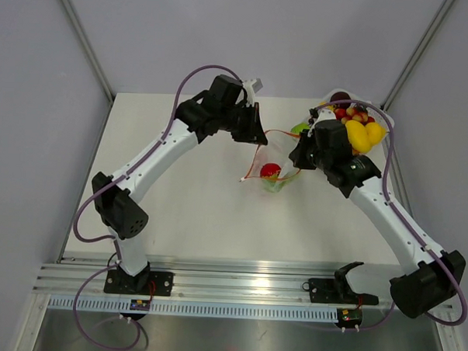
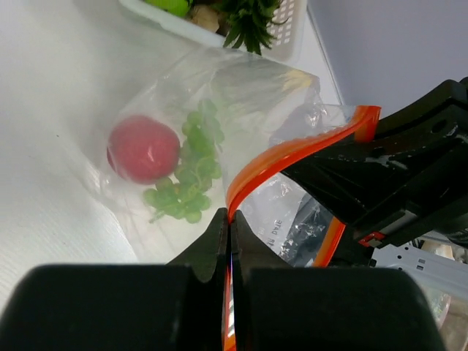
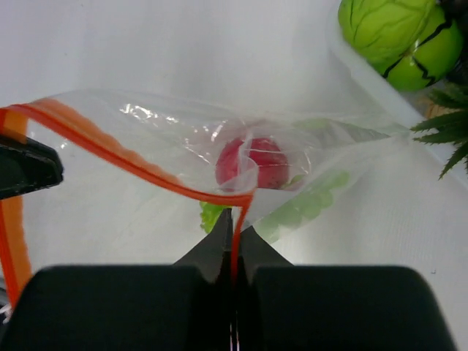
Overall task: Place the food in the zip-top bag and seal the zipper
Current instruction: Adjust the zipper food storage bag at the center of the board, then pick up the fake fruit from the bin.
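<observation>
Near the bench's middle | clear crinkly zip-top bag (image 1: pixel 274 177) holds red round toy fruit (image 2: pixel 144 148), green grape bunch (image 2: pixel 186 186) | left jaws, right jaws each clamped tight on thin orange-red zipper strip (image 2: pixel 292 150).

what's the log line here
left gripper: shut on zipper | right gripper: shut on zipper | bag: red fruit, green grapes inside | seal: not done
</observation>
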You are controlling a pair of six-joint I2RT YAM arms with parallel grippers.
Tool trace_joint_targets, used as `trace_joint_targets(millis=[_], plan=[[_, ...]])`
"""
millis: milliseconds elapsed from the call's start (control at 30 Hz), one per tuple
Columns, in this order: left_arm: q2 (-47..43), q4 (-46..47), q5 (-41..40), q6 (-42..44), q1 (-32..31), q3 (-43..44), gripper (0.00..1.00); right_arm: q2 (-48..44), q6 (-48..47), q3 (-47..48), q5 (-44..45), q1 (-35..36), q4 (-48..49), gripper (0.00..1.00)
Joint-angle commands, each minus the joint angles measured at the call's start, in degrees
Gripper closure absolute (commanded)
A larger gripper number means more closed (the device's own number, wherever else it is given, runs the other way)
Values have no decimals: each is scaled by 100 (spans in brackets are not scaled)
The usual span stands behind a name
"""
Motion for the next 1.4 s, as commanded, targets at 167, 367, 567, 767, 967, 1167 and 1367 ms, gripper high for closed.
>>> trace_joint_targets(millis=[167, 367, 567, 767, 967, 1167, 1367], plan=[[-439, 52, -482, 146, 5, -137, 100, 127, -107, -179, 131, 15, 204, 96], [-306, 96, -394, 172, -3, -551, 100, 276, -185, -137, 145, 15, 91, 41], [-385, 35, -534, 295, -3, -569, 100, 118, -300, 66, 849, -63, 28, 26], [-429, -71, -569, 400, 5, -656, 100, 232, -343, 206, 702, -625, 134, 24], [-473, -79, -561, 418, 23, -674, 100, 1119, -467, 830, 595, -925, -42, 14], [-614, -115, -578, 480, 49, -771, 100, 1506, -362, 1015, 402, -1206, 231, 5], [-658, -62, -552, 532, 85, -964, 100, 1805, -388, 1182, 402, -1294, 204, 3]])
